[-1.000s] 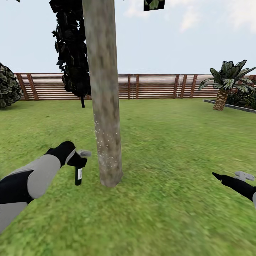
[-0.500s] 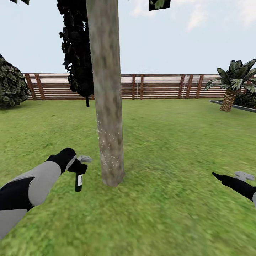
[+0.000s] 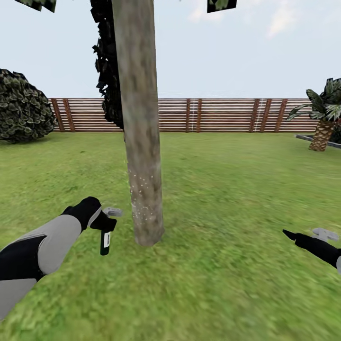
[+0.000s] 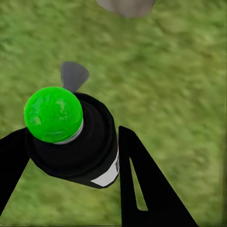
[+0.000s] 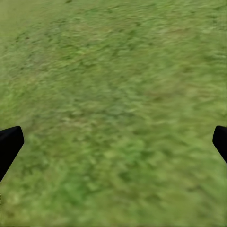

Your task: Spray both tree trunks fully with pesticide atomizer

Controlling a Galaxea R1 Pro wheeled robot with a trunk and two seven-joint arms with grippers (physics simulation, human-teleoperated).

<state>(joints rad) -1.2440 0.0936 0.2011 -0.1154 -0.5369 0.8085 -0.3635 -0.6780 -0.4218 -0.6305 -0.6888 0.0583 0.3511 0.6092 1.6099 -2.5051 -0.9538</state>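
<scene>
Lawn ringed by slat fence, left gripper pinching atomizer just beside speckled tree trunk, right gripper spread wide over grass, shrub and palm behind.

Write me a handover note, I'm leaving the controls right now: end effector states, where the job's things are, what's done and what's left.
Left end effector: shut on the dark pesticide atomizer bottle with the green cap, held just beside the thick grey-brown tree trunk.
Right end effector: open over the green lawn, holding nothing.
Done: atomizer picked up; pale spray specks dot the trunk's lower part.
Left: the trunk above the specks looks bare; keep spraying, then do the second tree.
</scene>
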